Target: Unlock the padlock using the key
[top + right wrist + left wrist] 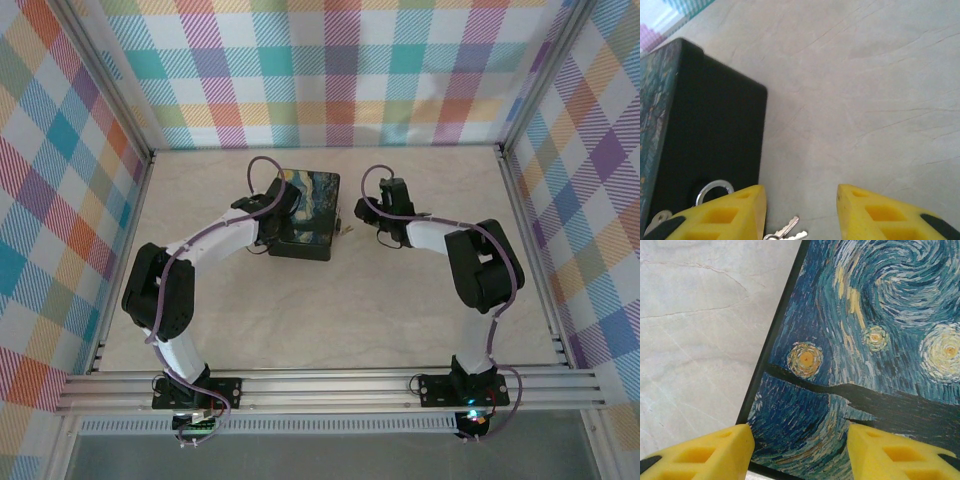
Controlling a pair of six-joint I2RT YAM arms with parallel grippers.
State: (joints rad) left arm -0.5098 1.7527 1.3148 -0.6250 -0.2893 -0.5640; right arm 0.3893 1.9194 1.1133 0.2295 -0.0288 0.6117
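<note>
The black box with a swirling night-sky lid [305, 215] sits mid-table. My left gripper [797, 452] hovers open over the lid [865, 340], its yellow fingers [715, 452] spread above the painted surface with nothing between them. My right gripper [800, 212] is open just right of the box's black side [710, 140]. A thin silver shackle loop of the padlock [714, 189] shows against that side; its body is hidden behind my right gripper's fingertip. Two small grey keys [787, 230] on a ring lie on the table between the right gripper's fingers, untouched. From above, padlock and keys are a tiny glint [345, 228].
The pale marble-look tabletop [330, 310] is bounded by plaid walls [340, 70] at the back and both sides. An aluminium rail [330, 385] runs along the near edge by the arm bases.
</note>
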